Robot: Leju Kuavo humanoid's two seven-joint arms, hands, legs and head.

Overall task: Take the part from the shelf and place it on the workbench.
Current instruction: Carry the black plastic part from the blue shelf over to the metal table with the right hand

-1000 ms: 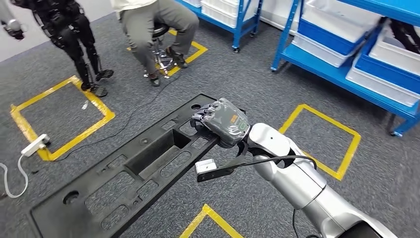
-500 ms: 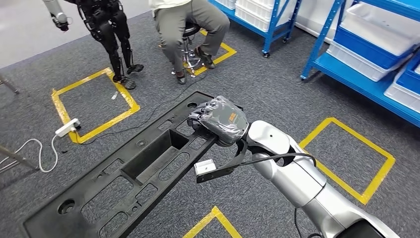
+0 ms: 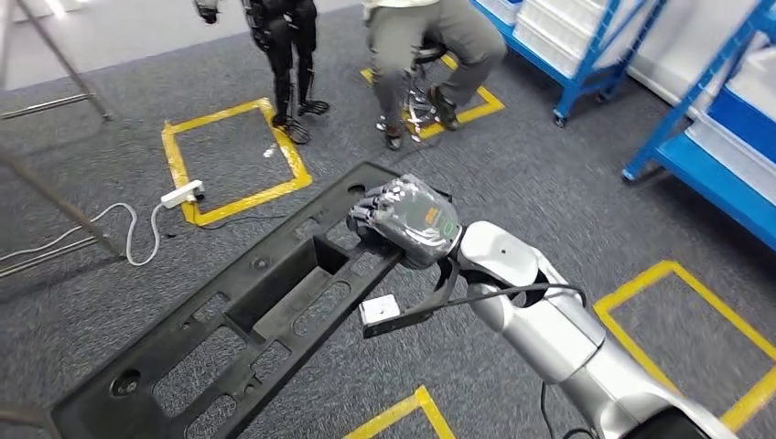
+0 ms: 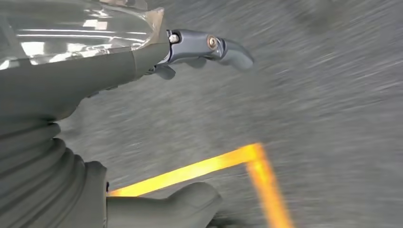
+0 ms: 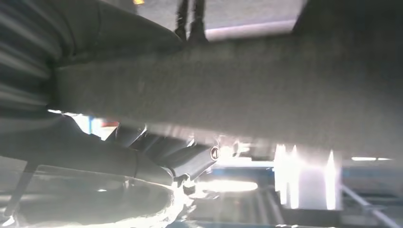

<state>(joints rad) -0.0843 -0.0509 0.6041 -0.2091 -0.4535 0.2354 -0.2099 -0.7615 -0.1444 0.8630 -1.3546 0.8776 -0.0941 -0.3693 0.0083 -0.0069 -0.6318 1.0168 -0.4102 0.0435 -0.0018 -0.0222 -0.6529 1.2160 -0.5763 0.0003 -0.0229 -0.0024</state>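
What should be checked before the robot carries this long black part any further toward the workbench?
1. Right hand grips the black part at one end: ok.
2. Left hand holds nothing: ok.
3. Far end of the part unsupported: not ok.
4. Power strip and cable on the floor ahead: not ok.
5. Seated person and another robot nearby: not ok.
6. Workbench location: cannot tell.

We see a seated person (image 3: pixel 430 46) on a stool (image 3: pixel 423 64), another dark robot (image 3: pixel 284 37), yellow floor tape (image 3: pixel 229 160), a white power strip (image 3: pixel 181 194) and blue shelving (image 3: pixel 705 137).
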